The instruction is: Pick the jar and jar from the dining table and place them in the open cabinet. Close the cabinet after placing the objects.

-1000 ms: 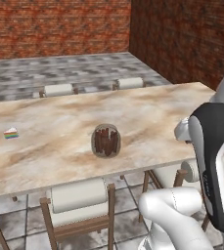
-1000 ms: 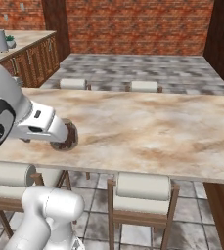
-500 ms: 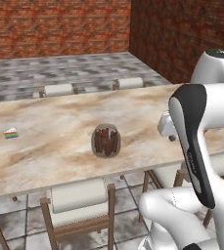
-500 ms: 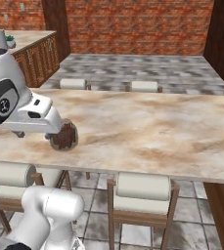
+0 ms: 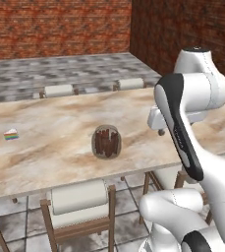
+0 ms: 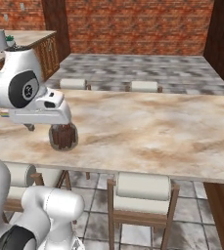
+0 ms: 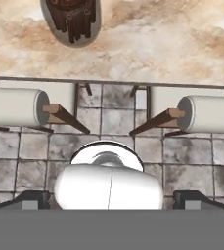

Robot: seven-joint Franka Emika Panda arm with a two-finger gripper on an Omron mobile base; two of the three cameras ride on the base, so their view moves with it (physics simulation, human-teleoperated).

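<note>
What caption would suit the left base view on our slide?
Jar of brown sticks on the marbled dining table, a small wedge to its left, the white arm raised at right.

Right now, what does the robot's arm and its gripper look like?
The arm has glossy white rounded shells with black bands at the joints, and a round black cap with small markings. The gripper has two small dark fingertips. No cables visible.

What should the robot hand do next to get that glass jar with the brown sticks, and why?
Probably swing forward over the table toward the rounded clear glass jar of brown sticks. The open gripper holds nothing and looks down at floor and chairs, with the jar at the far edge of its view.
</note>
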